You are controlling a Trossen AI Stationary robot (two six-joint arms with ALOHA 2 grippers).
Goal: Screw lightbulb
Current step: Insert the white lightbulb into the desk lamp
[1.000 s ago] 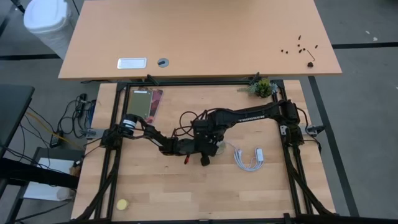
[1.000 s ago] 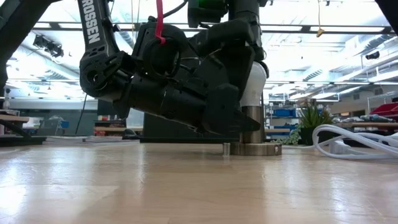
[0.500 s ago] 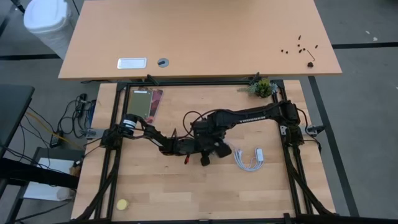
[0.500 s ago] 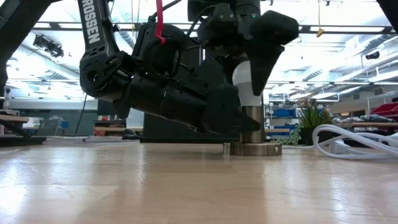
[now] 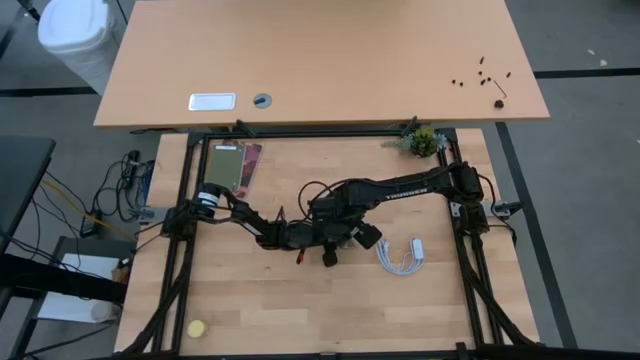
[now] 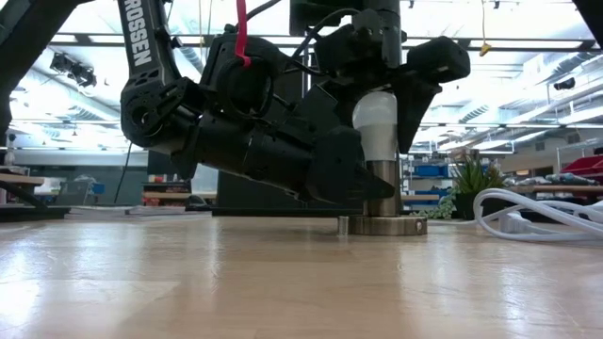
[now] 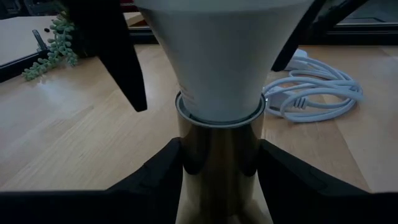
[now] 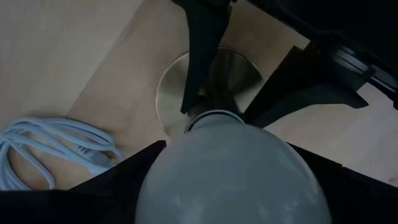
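Meanwhile the right tool [image 6: 382, 89] has turned about the lightbulb [image 6: 377, 127] over the last second: in the low view its dark fingers [image 6: 416, 99], which a moment ago hid the white glass, now stand swung round to the far side with the glass showing between them. Its jaws straddle the bulb's dome and have drawn in slightly, so it looks like a grasp on the lightbulb in mid-twist, though firm contact cannot be confirmed. The lightbulb stands upright directly beneath this tool, its neck seated in the metal socket [image 7: 219, 155] on the worktop [image 6: 283, 282]. The left tool [image 7: 217, 171] has not moved and is clenched on the socket's barrel just below, bracing it. Probably the bulb is being threaded home, with more turns perhaps needed. A white cable [image 5: 402, 255] lies just beside the right tool.
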